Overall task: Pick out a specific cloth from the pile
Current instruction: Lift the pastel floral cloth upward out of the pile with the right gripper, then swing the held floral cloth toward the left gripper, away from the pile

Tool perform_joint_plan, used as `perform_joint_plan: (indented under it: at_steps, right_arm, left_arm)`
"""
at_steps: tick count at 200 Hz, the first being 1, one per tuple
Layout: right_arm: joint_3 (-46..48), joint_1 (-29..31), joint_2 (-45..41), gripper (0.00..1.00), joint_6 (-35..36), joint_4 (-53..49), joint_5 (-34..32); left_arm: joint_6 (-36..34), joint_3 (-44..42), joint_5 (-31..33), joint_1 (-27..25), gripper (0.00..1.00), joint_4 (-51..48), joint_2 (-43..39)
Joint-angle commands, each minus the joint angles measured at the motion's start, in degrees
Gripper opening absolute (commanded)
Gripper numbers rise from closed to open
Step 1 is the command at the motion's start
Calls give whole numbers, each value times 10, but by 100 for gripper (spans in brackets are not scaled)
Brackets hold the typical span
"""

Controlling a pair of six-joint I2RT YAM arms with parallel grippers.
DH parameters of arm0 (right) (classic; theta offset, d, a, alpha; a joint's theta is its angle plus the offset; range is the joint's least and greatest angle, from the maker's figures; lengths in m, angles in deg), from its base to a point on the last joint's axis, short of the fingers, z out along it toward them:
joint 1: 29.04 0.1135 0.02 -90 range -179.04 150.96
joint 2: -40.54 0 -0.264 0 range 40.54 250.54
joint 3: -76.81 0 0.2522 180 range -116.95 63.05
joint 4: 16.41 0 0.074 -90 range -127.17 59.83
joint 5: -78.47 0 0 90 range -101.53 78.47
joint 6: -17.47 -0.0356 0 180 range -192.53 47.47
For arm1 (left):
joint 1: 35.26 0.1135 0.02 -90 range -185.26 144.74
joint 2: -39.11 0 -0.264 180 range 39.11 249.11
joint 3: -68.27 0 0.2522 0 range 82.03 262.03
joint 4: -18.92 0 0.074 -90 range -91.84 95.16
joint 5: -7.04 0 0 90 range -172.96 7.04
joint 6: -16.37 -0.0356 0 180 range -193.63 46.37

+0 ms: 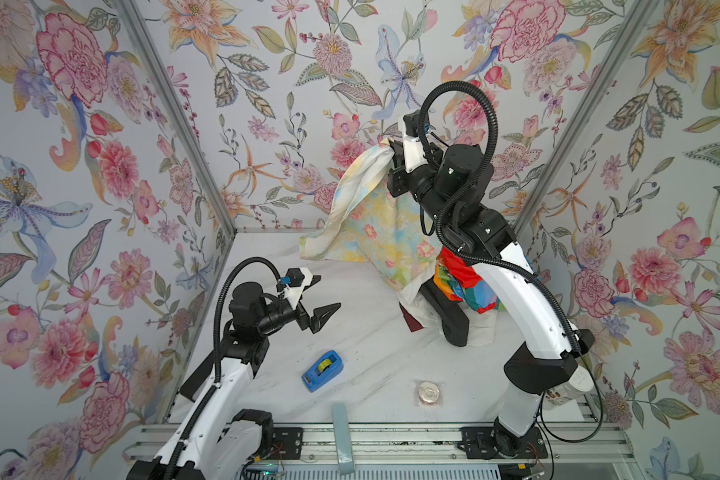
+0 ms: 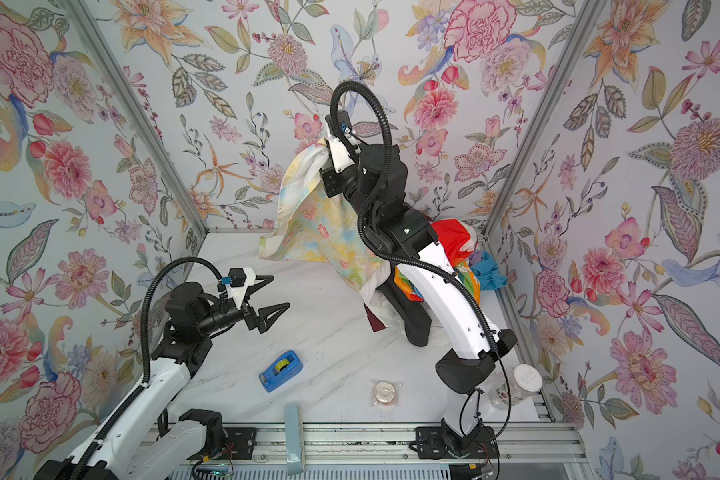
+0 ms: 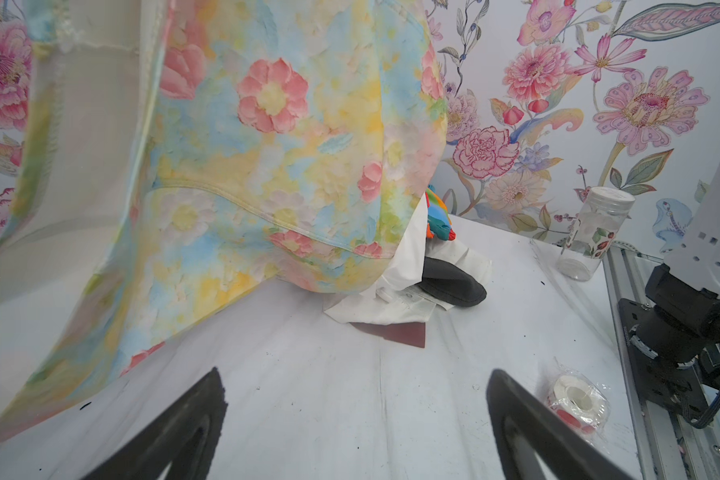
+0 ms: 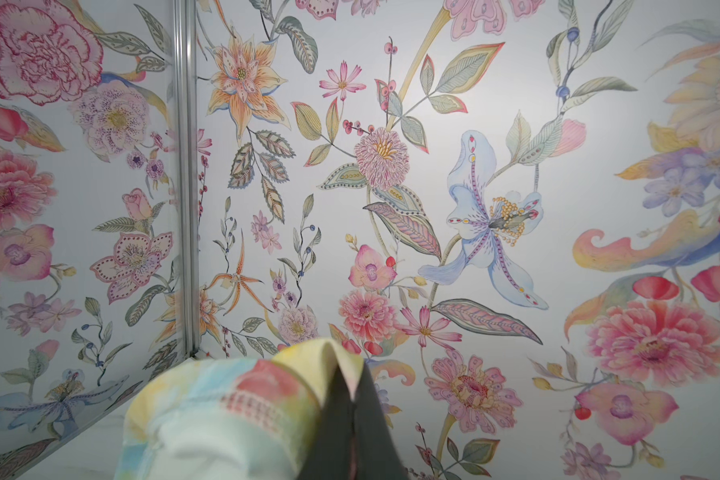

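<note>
The cloth (image 1: 375, 216) (image 2: 312, 224), a pastel floral sheet with a white reverse, hangs high near the back wall. My right gripper (image 1: 391, 145) (image 2: 325, 143) (image 4: 350, 370) is shut on its top edge. Its lower end still drapes onto the pile (image 1: 462, 274) (image 2: 454, 237) of red, rainbow-striped, black, white and maroon cloths under the right arm. In the left wrist view the cloth (image 3: 267, 145) fills the upper left of the frame, with the pile (image 3: 449, 282) behind its lower corner. My left gripper (image 1: 329, 291) (image 2: 280, 291) (image 3: 355, 374) is open and empty above the table, left of the cloth.
A blue tape dispenser (image 1: 321, 370) (image 2: 280, 370) lies near the front middle. A wrapped tape roll (image 1: 429, 392) (image 3: 578, 399) sits to its right. A clear jar (image 2: 520, 384) (image 3: 593, 232) stands by the right arm's base. A pale bar (image 1: 341, 436) crosses the front rail.
</note>
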Motion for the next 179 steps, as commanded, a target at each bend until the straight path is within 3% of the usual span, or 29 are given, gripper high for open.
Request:
perform_joint_plan:
  at_steps: [1,75,115,150,179]
  right_arm:
    - [-16,8,11,0,-8,53,29]
    - [-43,15,81,0,-92,68,125]
    - [-86,18,145,0,-145,77,195]
    - [-91,19,186,0,-228,120,274]
    - [-97,23,230,0,-310,182,357]
  left_arm:
    - [-11,-6,10,-4,99,-15,-17]
    - [-37,3,36,-4,99,-71,-63]
    - [-67,11,95,-4,99,-124,-93]
    - [-70,12,138,-4,99,-133,-121]
    - [-71,11,138,-4,99,-135,-132]
